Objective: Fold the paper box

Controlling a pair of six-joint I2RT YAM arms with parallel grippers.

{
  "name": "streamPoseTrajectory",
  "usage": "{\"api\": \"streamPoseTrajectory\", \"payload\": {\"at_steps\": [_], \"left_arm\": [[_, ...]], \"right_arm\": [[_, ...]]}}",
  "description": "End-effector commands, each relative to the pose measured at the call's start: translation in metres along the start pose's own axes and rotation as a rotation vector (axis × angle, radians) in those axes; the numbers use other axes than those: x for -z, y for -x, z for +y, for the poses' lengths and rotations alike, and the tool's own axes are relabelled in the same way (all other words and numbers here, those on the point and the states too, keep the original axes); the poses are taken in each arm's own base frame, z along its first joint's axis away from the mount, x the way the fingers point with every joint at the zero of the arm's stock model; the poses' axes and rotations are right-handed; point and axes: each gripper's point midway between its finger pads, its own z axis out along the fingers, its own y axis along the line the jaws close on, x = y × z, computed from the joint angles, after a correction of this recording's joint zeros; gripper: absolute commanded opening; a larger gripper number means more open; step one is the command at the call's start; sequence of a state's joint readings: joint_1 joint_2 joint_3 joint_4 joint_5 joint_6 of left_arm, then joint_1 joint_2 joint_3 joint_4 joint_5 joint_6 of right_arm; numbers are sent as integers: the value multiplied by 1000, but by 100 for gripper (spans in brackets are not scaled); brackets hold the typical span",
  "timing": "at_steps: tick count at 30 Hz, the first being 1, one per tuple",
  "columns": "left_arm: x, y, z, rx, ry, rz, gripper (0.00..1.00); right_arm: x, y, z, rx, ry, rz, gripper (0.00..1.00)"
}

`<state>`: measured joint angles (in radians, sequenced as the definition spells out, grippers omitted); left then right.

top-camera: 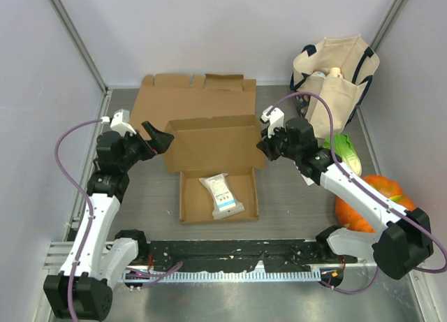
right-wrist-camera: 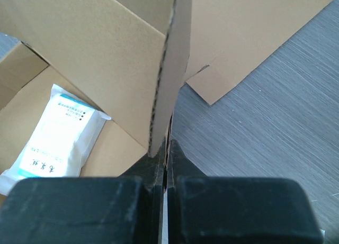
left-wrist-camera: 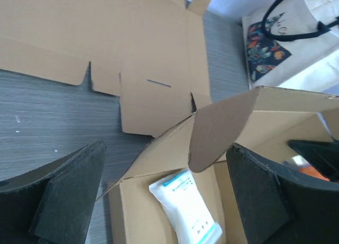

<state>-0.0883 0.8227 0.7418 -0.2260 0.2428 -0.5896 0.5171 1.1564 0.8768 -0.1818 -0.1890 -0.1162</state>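
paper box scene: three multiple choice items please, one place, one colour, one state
1. Where does the white packet lie?
A in a bowl
B inside the paper box
C on a plate

2. What colour is the pumpkin?
A orange
B blue
C white

3. The right gripper is:
A wide open
B shut on the paper box's flap
C out of view

Answers: 1 B, it rests on the box's tray floor; 2 A, its skin is plainly orange; 3 B, the wrist view shows it pinching the cardboard edge.
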Motion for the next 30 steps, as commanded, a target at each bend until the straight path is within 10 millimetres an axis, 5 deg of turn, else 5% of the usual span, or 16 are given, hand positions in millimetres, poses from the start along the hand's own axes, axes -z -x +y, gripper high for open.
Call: {"api": "streamPoseTrajectory", "payload": {"at_steps": [1,16,21,30], "left_arm": [[6,12,-31,35,-242,71,98],[-3,2,-10,-14,-166,90,70],[-7,-3,-4,-30,-117,118,54],[-12,-4,-38,-198,-44,19,20]], "right_arm": [[-5,9,-11,49,10,20,1],[-4,28,-15,17,-7,-47,1],[-3,31,-17,-5,-24,-66,1],[-6,40,-33,-204,-184,-139,1]]}}
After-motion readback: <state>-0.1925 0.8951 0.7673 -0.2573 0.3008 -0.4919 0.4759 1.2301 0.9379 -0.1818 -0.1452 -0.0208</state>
